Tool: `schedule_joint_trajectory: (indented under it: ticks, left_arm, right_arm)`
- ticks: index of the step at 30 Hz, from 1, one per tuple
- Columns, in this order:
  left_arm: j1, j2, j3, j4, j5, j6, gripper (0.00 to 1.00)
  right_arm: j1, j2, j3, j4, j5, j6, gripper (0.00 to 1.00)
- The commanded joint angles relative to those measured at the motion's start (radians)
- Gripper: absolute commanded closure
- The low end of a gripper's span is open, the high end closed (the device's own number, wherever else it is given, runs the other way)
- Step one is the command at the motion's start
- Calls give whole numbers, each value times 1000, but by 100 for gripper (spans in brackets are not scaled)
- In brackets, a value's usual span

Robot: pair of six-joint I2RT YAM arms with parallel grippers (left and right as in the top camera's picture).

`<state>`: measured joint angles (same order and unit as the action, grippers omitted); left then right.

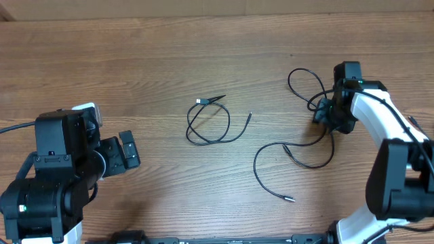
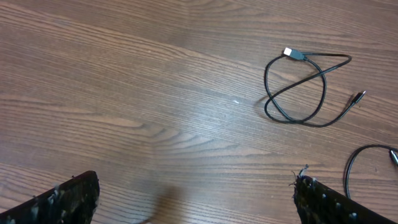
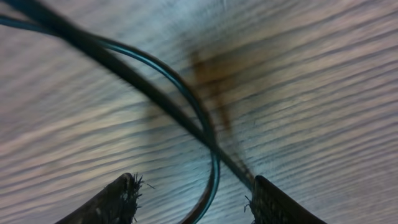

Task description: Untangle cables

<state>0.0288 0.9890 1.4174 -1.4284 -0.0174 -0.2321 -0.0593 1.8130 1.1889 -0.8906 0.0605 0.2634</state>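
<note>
Right gripper [image 3: 193,186]: down at the table [image 1: 169,54], jaws apart, nothing clamped. Its fingers [image 3: 118,202] stand either side of two crossing strands of the tangled cables [image 3: 140,92]; the view is blurred and I cannot tell whether the strands touch a pad. In the overhead view these cords loop above the gripper on the table's right side and trail toward the front edge, ending in a small plug [image 1: 290,198].

Left gripper [image 2: 199,205]: jaws fully apart, empty, above bare wood at the left.

A separate looped cable [image 2: 324,93] lies at the centre, well apart from both grippers.
</note>
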Motion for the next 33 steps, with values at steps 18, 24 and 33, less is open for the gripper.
schedule_joint_trajectory:
  ticks: [18,24,33]
  left_arm:
    - [7,0,13,0,14,16,0]
    - [7,0,13,0,14,16,0]
    - [7,0,13,0,14,16,0]
  right_arm:
    - [-16,14,-266,192,-132,-9,81]
    - [-14,14,-359,212,-307,-1,96]
    - [-15,-1,-361,297,-751,28,96]
